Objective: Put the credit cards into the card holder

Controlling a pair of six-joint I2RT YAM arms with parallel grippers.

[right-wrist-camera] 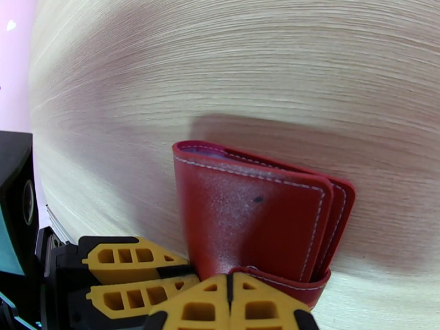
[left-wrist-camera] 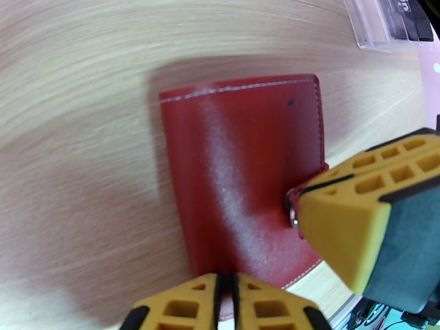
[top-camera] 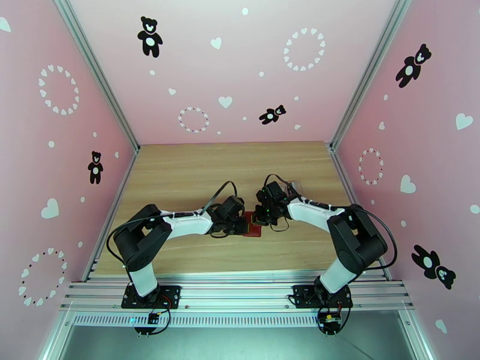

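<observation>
The red card holder (left-wrist-camera: pixel 242 171) lies folded shut on the wooden table, between both arms (top-camera: pixel 254 227). My left gripper (left-wrist-camera: pixel 225 306) is shut on its near edge, the fingers almost touching. My right gripper (right-wrist-camera: pixel 231 306) is shut on the holder's little snap tab (right-wrist-camera: pixel 275 281); its yellow fingers (left-wrist-camera: pixel 346 226) show in the left wrist view at the tab's metal snap. The holder (right-wrist-camera: pixel 253 215) has its top flap slightly raised, with a pale lining at the fold. Dark credit cards (left-wrist-camera: pixel 410 20) sit inside a clear plastic case at the far corner.
The clear plastic case (left-wrist-camera: pixel 374 26) lies on the table just beyond the holder, behind the right wrist (top-camera: pixel 294 187). Pink walls enclose the table on three sides. Bare wood (top-camera: pixel 228 169) stretches behind the grippers.
</observation>
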